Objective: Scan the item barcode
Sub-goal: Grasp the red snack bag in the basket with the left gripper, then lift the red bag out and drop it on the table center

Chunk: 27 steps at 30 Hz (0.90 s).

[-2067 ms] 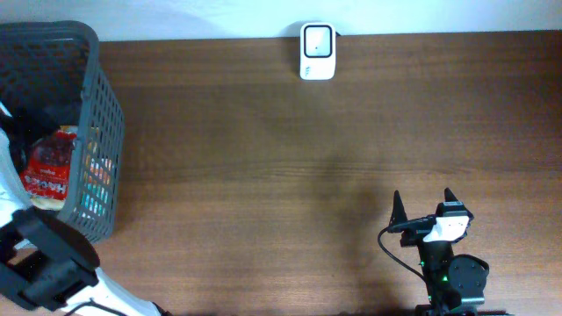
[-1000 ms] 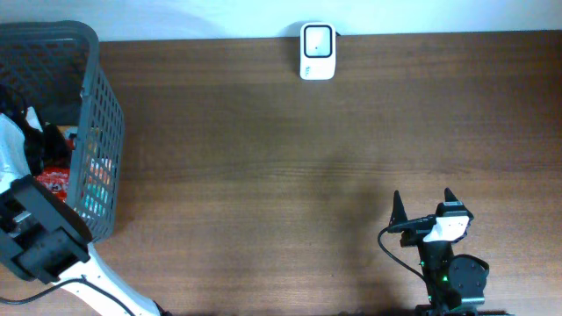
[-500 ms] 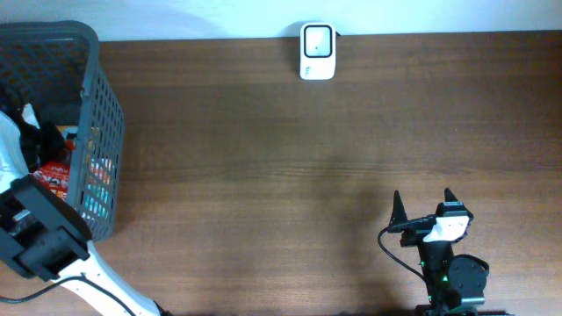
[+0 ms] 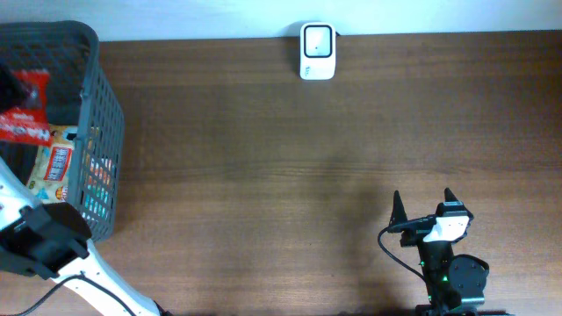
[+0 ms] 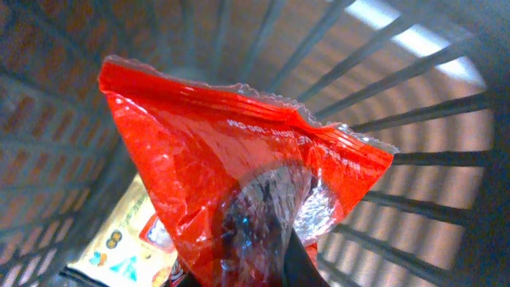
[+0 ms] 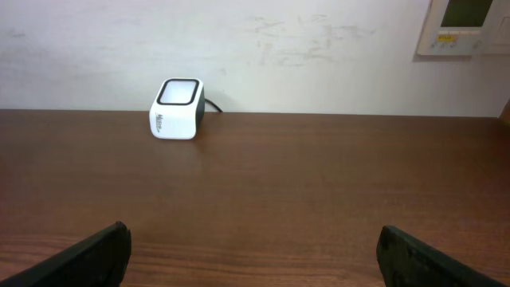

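The item is a red snack bag [image 4: 25,117] held up inside the grey basket [image 4: 104,132] at the table's left end. My left gripper [image 4: 10,89] is shut on it. In the left wrist view the red bag [image 5: 231,159] fills the middle, crumpled where my left gripper [image 5: 267,263] pinches its clear lower part. No barcode shows on it. The white scanner [image 4: 317,39] stands at the far edge of the table, also seen as the white scanner [image 6: 176,108] in the right wrist view. My right gripper [image 4: 423,204] rests open and empty at the near right.
A yellow snack packet [image 4: 54,162] lies on the basket floor under the red bag, and shows as a yellow packet [image 5: 119,239] in the left wrist view. The basket's bars [image 5: 414,159] surround the bag. Bare brown table [image 4: 281,175] lies between the basket and the scanner.
My left gripper has shut on the red bag and lifted it off the basket floor toward the far side, uncovering the yellow packet. The right arm has stayed still.
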Each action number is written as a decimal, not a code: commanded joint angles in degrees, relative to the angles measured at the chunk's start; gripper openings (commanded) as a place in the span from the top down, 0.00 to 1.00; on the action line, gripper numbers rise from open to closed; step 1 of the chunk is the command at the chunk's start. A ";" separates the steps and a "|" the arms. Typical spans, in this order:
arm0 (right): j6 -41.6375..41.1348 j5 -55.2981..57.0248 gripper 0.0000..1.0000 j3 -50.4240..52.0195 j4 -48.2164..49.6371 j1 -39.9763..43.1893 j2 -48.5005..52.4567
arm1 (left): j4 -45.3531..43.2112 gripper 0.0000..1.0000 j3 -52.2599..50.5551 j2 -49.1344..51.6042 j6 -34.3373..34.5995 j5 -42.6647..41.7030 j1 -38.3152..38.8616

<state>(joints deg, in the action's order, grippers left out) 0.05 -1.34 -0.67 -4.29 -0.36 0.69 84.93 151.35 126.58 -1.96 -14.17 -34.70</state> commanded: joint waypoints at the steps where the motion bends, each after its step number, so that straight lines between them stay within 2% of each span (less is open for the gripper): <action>1: 0.15 0.72 0.02 0.35 -0.26 -0.33 -0.33 | 3.19 1.00 10.80 -0.39 -0.24 -10.86 -0.20; 5: 0.15 0.72 0.02 0.35 -0.26 -0.33 -0.33 | 6.01 1.00 18.08 -0.39 0.90 -18.01 0.46; 7: 0.13 0.72 0.02 0.35 -0.26 -0.33 -0.33 | 7.56 1.00 20.94 -0.39 2.95 -18.08 0.87; 12: 0.15 0.72 0.02 0.35 -0.26 -0.33 -0.33 | 11.78 1.00 25.16 -0.39 3.02 -19.56 3.50; 15: 0.13 0.72 0.02 0.35 -0.26 -0.33 -0.33 | 11.78 1.00 25.18 -0.46 3.02 -27.85 6.82; 17: 0.15 0.72 0.02 0.35 -0.26 -0.33 -0.33 | 11.78 1.00 25.18 -0.46 3.02 -30.10 9.33; 24: 0.15 0.72 0.02 0.35 -0.26 -0.33 -0.33 | 11.78 1.00 25.00 -0.44 2.99 -29.07 20.92; 27: 0.15 0.72 0.02 0.35 -0.26 -0.33 -0.33 | 11.78 1.00 23.65 -0.37 2.99 -23.04 28.89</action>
<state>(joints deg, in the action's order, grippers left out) 0.03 -1.34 -0.67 -4.29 -0.38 0.69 96.68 175.30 126.58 0.49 -40.75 -12.60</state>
